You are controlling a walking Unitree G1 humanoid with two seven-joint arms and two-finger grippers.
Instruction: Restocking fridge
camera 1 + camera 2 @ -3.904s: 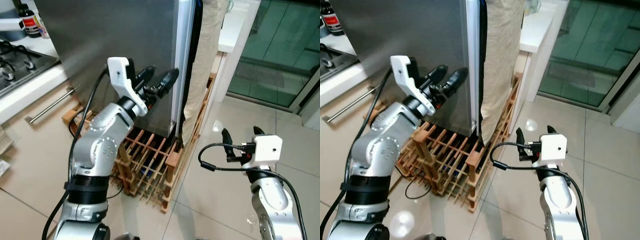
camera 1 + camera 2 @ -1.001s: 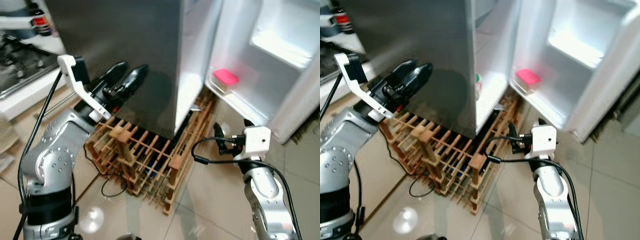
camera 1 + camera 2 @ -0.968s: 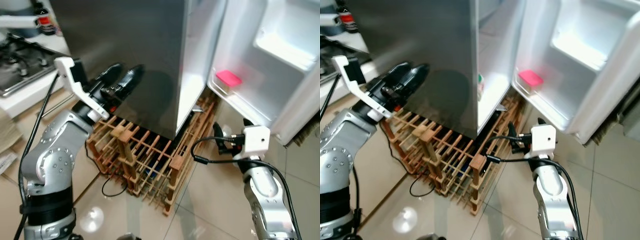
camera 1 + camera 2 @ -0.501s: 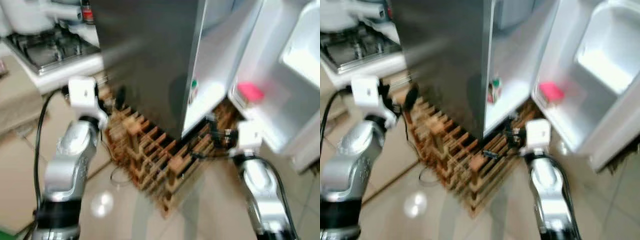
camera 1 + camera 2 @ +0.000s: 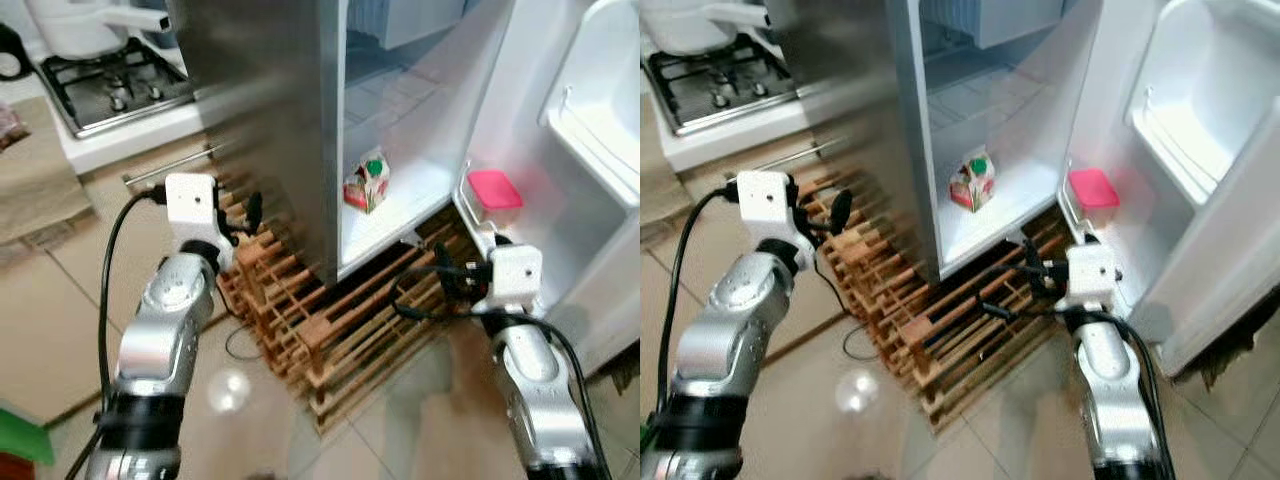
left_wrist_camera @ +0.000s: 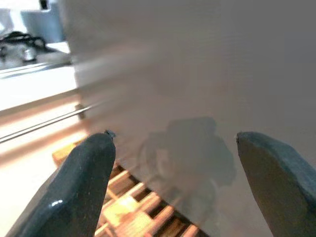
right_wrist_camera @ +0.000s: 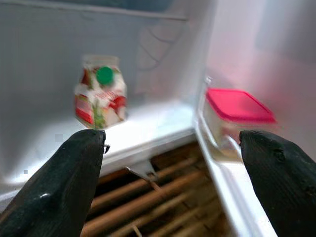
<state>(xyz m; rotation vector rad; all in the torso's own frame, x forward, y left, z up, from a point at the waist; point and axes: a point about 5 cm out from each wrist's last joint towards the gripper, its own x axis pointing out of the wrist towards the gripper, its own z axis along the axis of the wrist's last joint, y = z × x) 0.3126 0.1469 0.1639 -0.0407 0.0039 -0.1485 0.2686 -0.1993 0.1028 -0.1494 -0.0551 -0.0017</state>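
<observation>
The fridge [image 5: 300, 120] stands open, its door [image 5: 1200, 150] swung out to the right. A carton [image 5: 972, 180] stands upright on the bottom shelf [image 5: 1005, 205], near the shelf's front edge, and a pink-lidded box [image 5: 1093, 188] sits in the lowest door bin.

The right hand [image 5: 1035, 272] is the nearer one. It is low, in front of the shelf's front edge and above the wooden rack [image 5: 340, 330] on the floor. Seen from the right wrist, its fingers [image 7: 49, 182] are spread wide and released, holding nothing. They frame the shelf's front edge and the rack; the carton [image 7: 101, 91] lies off to the left and a little higher, with the box [image 7: 237, 106] off toward the door side.

The left hand [image 5: 250, 212] is beside the fridge's steel outer wall, facing it, also spread and empty; the wall stands between it and the shelf. Any reach into the fridge looks like the right arm's job.
</observation>
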